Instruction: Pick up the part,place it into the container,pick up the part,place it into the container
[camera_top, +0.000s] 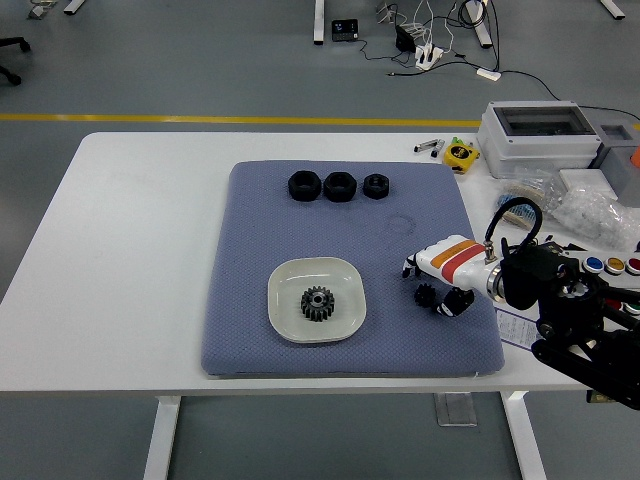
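Observation:
A white dish (345, 276) sits on the blue-grey mat (260, 240) and holds a dark gear (317, 304). A small black part (424, 294) lies on the mat to the right of the dish. My right hand (432, 285), in its white, orange and red cover, is low over that part. The fingertips (409, 268) point down on its left and the thumb (456, 303) is on its right, not closed on it. Three black nuts (339, 185) stand in a row at the mat's far edge. My left arm is out of the picture.
A grey lidded box (545, 135), a yellow tape measure (460, 154), plastic bags (590, 210) and coloured buttons (610, 265) crowd the table's right side. My right forearm (560, 300) lies over the mat's right edge.

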